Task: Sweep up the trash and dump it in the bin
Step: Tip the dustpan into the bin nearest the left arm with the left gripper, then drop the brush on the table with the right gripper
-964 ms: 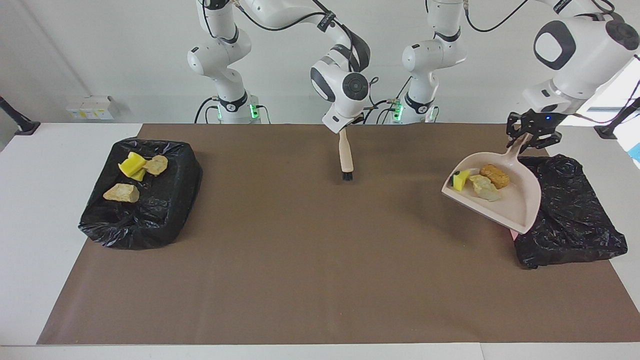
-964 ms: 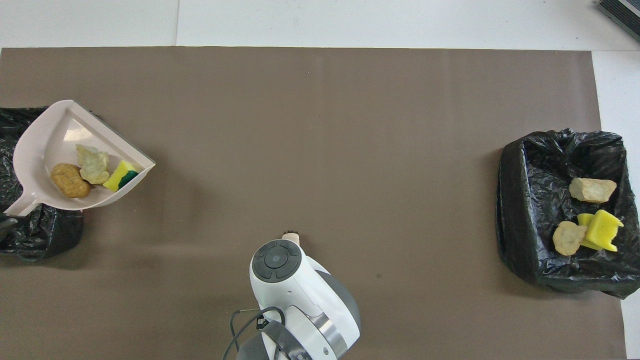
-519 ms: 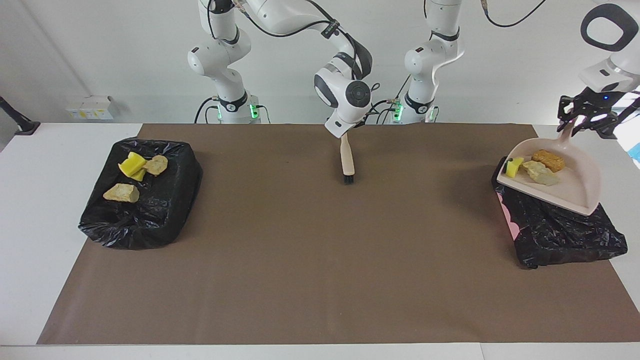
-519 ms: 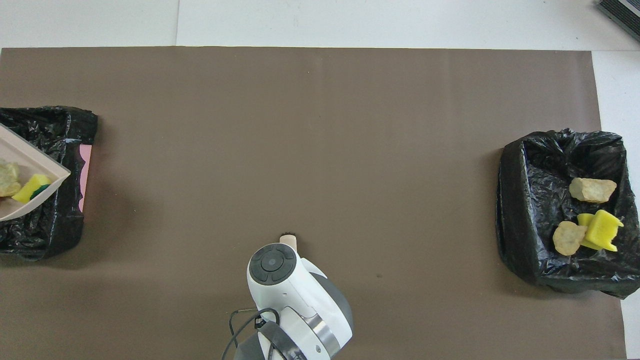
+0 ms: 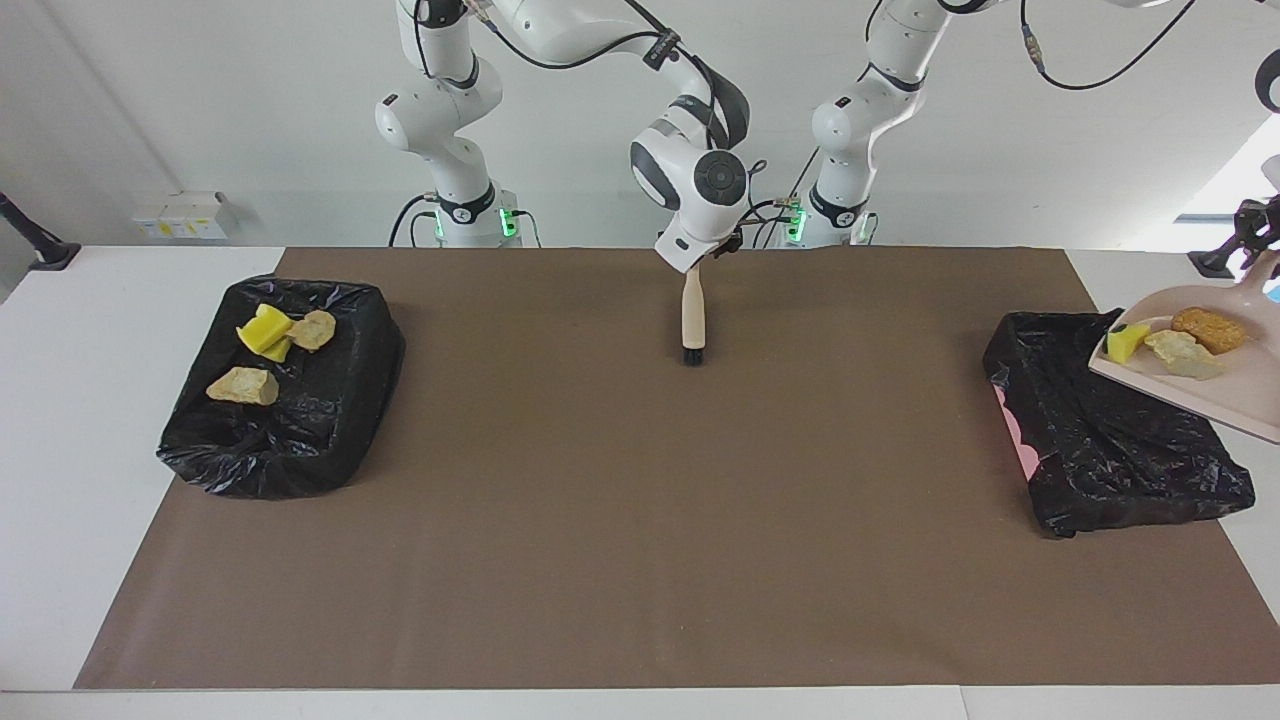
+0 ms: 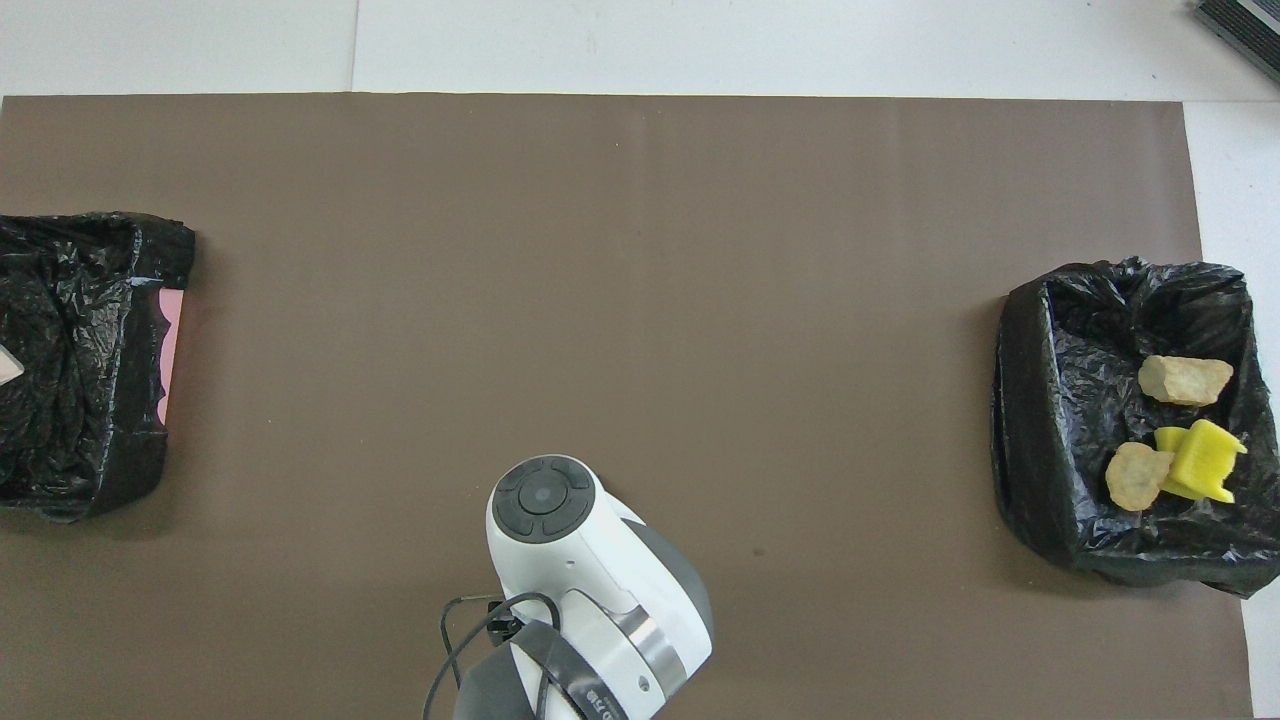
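Note:
My left gripper [image 5: 1256, 228] is shut on the handle of the beige dustpan [image 5: 1232, 396]. The dustpan hangs tilted over the outer edge of the black-lined bin [image 5: 1100, 440] at the left arm's end. Three pieces of trash lie in it: a yellow sponge [image 5: 1127, 342], a beige lump [image 5: 1183, 353] and an orange-brown lump [image 5: 1208, 329]. My right gripper [image 5: 691, 268] is opening around the brush [image 5: 692, 315], upright over the middle of the mat, bristles down. In the overhead view only a sliver of the dustpan [image 6: 6, 366] shows, and the right arm's wrist [image 6: 560, 520] hides the brush.
A second black-lined bin [image 5: 300, 440] at the right arm's end holds a yellow sponge [image 5: 264, 330] and two beige lumps [image 5: 313, 328]. The brown mat [image 5: 640, 520] covers the table between the bins. A white box [image 5: 185, 214] sits at the table's back corner.
The left arm has carried the dustpan and its three pieces from beside the bin across it, toward the table's end and higher. The brush has stayed nearly upright.

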Motion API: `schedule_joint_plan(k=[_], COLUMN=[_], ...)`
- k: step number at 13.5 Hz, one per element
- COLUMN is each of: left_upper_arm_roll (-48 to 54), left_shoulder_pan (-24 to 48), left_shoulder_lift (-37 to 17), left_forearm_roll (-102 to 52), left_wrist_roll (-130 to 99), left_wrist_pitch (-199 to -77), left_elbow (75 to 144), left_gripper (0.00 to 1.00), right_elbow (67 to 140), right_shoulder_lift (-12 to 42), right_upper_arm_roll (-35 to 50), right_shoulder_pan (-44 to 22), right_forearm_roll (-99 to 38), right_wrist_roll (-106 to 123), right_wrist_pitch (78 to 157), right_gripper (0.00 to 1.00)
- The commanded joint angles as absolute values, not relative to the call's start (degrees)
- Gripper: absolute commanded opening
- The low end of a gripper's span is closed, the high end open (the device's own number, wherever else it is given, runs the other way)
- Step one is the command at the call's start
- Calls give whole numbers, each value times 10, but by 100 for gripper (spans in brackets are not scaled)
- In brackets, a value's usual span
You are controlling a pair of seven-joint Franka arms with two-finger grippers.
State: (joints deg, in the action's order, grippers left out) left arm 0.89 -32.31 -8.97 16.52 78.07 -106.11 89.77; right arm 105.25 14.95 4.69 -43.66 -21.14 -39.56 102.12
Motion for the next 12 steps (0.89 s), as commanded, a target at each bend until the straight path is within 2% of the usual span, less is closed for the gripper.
schedule_joint_plan(k=[1, 3, 6, 9, 12], left_upper_arm_roll=[14, 13, 13, 13, 14], left_shoulder_pan=[-316, -296, -253, -243, -243], left_shoulder_lift=[-94, -91, -89, -78, -69], left_forearm_roll=[217, 258, 336, 367, 385], left_wrist_roll=[823, 824, 824, 826, 836], left_wrist_pitch=[-1078, -1085, -1102, -1130, -1148], left_elbow=[882, 896, 904, 932, 948], left_gripper=[0, 0, 0, 0, 0], right_elbow=[1027, 1026, 1025, 1019, 1001], right_shoulder_lift=[133, 103, 63, 44, 33], right_upper_arm_roll=[48, 47, 47, 47, 47], right_shoulder_pan=[-403, -367, -305, -266, -217], right_forearm_roll=[-180, -172, -142, -78, -38], right_wrist_roll=[-390, -359, -266, -166, -118], right_wrist_pitch=[1003, 999, 954, 884, 870], right_gripper=[100, 100, 100, 100, 100])
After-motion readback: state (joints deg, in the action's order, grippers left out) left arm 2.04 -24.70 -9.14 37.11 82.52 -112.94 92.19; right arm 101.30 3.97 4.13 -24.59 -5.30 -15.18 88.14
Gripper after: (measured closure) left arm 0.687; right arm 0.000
